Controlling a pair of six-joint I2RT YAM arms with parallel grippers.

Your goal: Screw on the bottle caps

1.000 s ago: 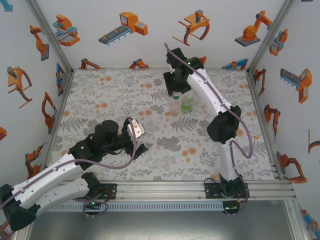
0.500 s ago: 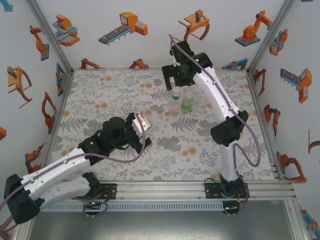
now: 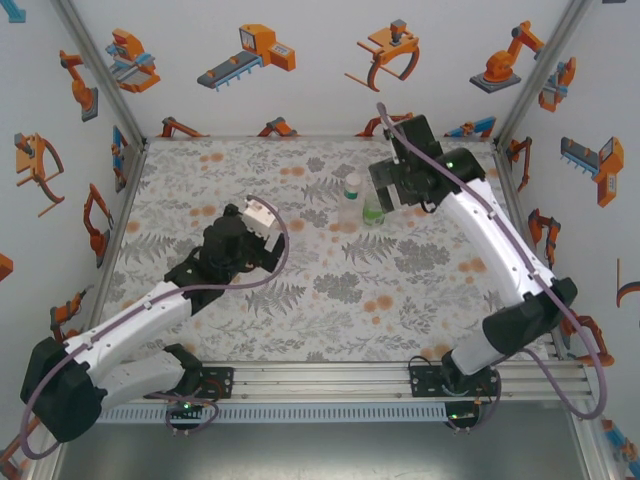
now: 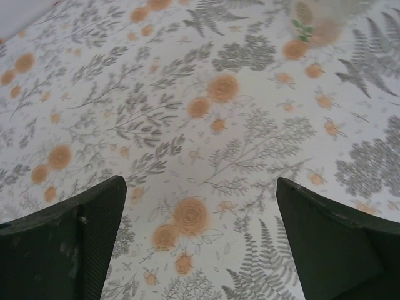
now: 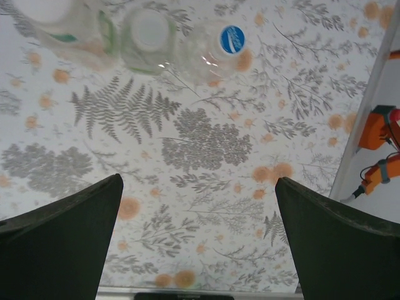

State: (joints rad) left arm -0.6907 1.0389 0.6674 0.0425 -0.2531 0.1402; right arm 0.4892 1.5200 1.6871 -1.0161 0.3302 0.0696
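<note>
Three bottles stand close together at the back of the table. In the right wrist view I look down on the whitish labelled bottle, the translucent green bottle with a pale cap on top, and the clear bottle with a blue cap on its neck. My right gripper is open and holds nothing. It hovers above and to the right of the bottles. My left gripper is also open and holds nothing. It hangs over the cloth, left of the bottles, with one bottle's base ahead.
A floral cloth covers the table. Aluminium rails and white walls with robot stickers close it in on three sides. My left gripper sits mid-left and my right gripper at the back centre.
My right gripper let go over the bottles, opened wide and drew off up and to the right. My left arm swung forward toward the bottles, opening its jaws fully.
</note>
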